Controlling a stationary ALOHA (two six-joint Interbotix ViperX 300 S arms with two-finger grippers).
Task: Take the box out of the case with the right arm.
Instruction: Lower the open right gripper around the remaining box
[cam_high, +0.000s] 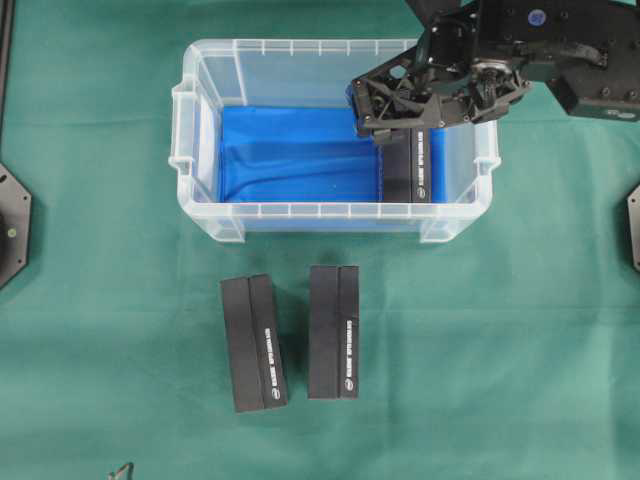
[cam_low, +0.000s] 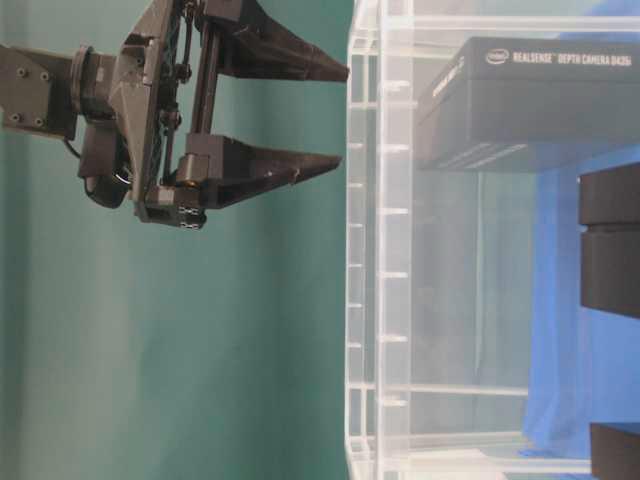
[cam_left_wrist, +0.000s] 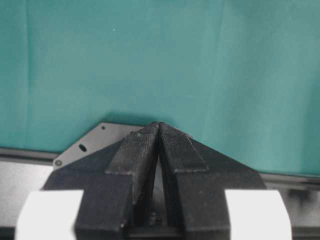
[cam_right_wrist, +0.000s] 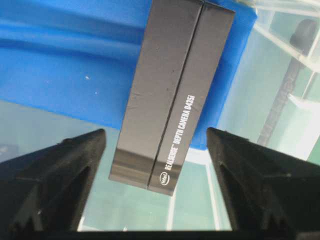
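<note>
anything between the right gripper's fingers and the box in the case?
Nothing. In the right wrist view the right gripper stands open above the box, open air between; the box lies on the blue cloth in the case.

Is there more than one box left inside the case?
No, only one box lies in the case; two others sit outside on the table.

Overhead view straight down, table-level view sideways and close, both wrist views downward, all but the left wrist view sharing the case (cam_high: 200, 150).
</note>
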